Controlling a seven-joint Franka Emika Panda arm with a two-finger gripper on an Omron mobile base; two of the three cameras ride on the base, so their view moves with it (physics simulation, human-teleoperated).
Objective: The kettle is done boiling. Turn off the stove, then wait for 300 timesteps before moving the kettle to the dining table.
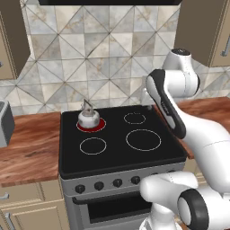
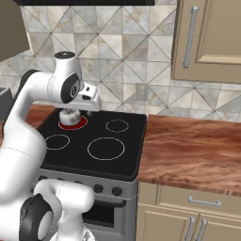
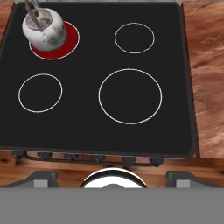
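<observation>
so your gripper stands wide apart, holding nothing and touching nothing; you see its two dark fingertips spread at the bottom of the hand view, above the front edge of the stove. your arm rises from the base, folds at the elbow high over the right side of the cooktop, and the hand looks straight down on the black glass from well above.

the kettle sits upright on the back left burner, which glows red under it, well apart from your hand. the other three burners are plain white rings. the row of knobs runs along the front panel below the glass. wood counter lies on both sides of the stove, and a grey appliance stands on the left one.
</observation>
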